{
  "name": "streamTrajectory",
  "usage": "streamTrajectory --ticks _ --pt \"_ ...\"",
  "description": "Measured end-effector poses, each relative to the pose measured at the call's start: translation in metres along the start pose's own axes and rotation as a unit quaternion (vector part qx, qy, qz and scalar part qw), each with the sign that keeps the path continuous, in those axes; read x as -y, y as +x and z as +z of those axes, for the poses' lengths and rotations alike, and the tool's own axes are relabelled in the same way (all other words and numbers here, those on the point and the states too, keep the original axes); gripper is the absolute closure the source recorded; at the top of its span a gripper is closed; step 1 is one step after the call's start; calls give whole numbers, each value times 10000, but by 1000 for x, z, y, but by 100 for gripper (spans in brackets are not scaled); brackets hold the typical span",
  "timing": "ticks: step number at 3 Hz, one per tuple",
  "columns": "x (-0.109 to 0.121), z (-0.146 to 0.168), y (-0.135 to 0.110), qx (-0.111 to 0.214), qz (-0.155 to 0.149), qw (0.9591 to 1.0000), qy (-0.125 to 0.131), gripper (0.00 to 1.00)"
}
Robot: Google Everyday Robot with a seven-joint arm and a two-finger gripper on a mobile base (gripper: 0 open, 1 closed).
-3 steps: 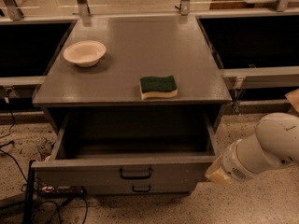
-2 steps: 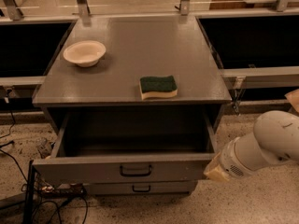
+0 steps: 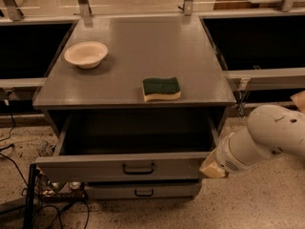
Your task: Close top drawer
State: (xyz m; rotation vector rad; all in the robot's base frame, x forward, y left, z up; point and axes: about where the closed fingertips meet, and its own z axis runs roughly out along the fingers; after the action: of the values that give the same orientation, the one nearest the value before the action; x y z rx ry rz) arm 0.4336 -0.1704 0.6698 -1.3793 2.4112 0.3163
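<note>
- Cream round shallow bowl (image 3: 86, 54): on grey surface (image 3: 143, 37), far left of jaws and beyond them. Unmoved.
- Green-and-yellow rectangular sponge (image 3: 161, 88): left of jaws, further back, near surface's front edge. Unmoved.
- Wide matte-grey top drawer (image 3: 95, 167): pulled out, immediately left of jaws. Front panel has slid slightly inward over last 1 s, so closing seems under way, with most travel left.
- Tan-tipped gripper (image 3: 213, 168) on white arm (image 3: 267, 137): has shifted left and inward, at panel's right end, apparently touching. Jaws' opening: cannot tell.
</note>
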Motion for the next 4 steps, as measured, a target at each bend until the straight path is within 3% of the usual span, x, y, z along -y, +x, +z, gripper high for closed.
streamTrajectory --ticks 1,3,4 --pt "1 6 -24 -127 -216 9996 119 100" --pt "12 10 -34 -55 -206 9995 245 100" --pt "47 9 -63 173 -191 9978 607 100"
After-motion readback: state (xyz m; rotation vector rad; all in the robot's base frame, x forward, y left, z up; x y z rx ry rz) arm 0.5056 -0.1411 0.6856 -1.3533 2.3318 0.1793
